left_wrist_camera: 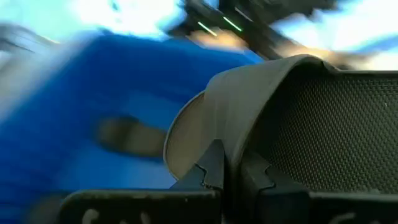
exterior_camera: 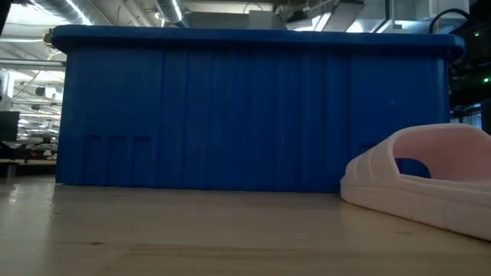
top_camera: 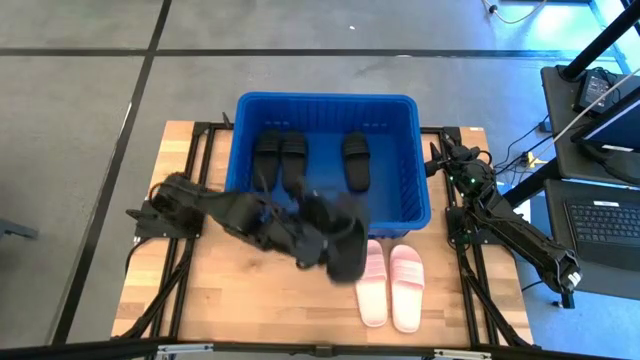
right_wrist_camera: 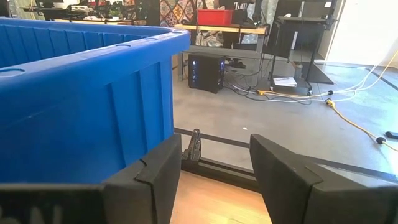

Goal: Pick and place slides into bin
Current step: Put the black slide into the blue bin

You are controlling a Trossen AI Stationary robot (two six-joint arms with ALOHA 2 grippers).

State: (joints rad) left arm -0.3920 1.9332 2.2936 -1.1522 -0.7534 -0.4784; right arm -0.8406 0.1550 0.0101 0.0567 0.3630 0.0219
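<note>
While left claw (top_camera: 335,250) grips fourth black slide (top_camera: 348,250) by strap near bin's (top_camera: 420,160) front wall, three black slides lie inside, pink pair (top_camera: 390,285) waits on tabletop (top_camera: 250,310). Next: lift over rim, release. Right claw (right_wrist_camera: 214,171) idle, spread, beside bin.

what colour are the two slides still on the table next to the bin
Pale pink, almost white. The pair shows best in the high view, just outside the blue bin.

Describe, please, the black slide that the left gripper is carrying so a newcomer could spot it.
Find the blue bin on the wooden table. Just outside its near wall, the left gripper holds a black slide, beside two pink slides. It is the only black slide outside the bin.
</note>
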